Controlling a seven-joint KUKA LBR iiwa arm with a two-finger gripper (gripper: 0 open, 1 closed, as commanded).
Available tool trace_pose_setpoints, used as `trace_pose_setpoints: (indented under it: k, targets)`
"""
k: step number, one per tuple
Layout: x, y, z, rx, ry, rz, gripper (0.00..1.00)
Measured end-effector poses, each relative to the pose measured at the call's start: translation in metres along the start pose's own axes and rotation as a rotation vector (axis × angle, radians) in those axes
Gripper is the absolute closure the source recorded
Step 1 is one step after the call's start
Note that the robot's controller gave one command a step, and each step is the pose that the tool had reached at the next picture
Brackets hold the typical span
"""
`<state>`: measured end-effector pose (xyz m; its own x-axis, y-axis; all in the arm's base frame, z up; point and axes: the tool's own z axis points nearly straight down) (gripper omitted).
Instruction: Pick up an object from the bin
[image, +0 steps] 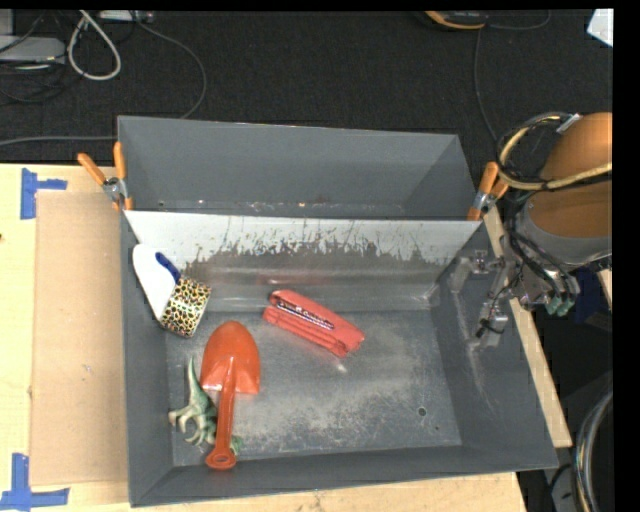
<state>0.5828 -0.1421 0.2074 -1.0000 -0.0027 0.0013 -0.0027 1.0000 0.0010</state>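
Edge at gripper: we place the gripper over the sloping side wall of the grey bin, just inside the rim it reaches across.
Open room: a wide stretch of bin floor lies between the gripper and the nearest thing, and runs on along the wall nearest the camera.
Nearest thing: a flat red bar, lying slantwise mid-floor, well apart from the gripper.
Farther things: an orange toy shovel beyond the bar, with a green toy lizard touching its handle.
Farthest things: a leopard-print tape roll and a white-and-blue piece, against the wall opposite the gripper.
Arm pose: the orange cover sits outside the rim, and the wrist points down towards the wall.
Gripper state: we cannot tell how far open it is, nor whether it has hold of anything.
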Motion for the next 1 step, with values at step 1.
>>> trace_pose_setpoints:
  k: [1]
  targets:
    - [-0.0199,0.1015,0.1393,-0.002,0.004,-0.059,0.00]
